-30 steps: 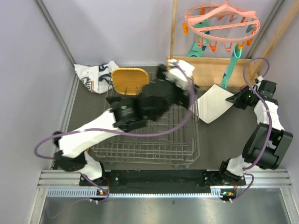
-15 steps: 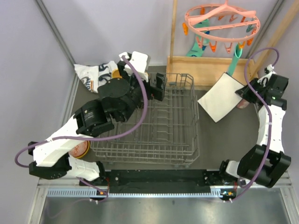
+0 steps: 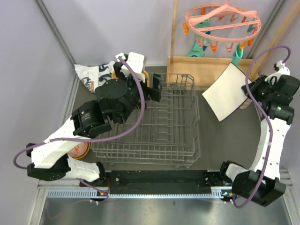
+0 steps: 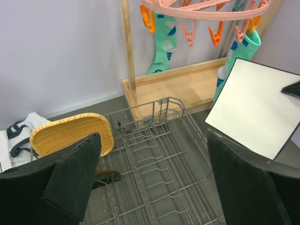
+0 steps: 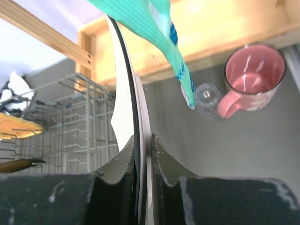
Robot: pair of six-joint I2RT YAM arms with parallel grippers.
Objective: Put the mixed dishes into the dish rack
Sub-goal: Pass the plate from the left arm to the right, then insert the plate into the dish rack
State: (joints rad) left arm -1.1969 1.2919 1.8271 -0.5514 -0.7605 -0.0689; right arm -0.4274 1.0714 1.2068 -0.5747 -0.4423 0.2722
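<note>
Two claws were mine. My right claw (image 5: 143, 140) pinched the pale plate (image 3: 228, 92) by its rim, in the air right of the rack (image 3: 159, 136). It looked stiff, slippery and breakable, so the rim seemed the best hold. My left claw (image 4: 154, 173) gaped wide, empty.

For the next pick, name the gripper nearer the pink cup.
Right. The right gripper hangs near the pink cup; the left gripper hovers over the dish rack's far-left corner, well away.

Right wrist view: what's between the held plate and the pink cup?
The small clear glass, right beside the pink cup, and the tip of a hanging teal sock nearer the plate. This shows in the right wrist view.
</note>
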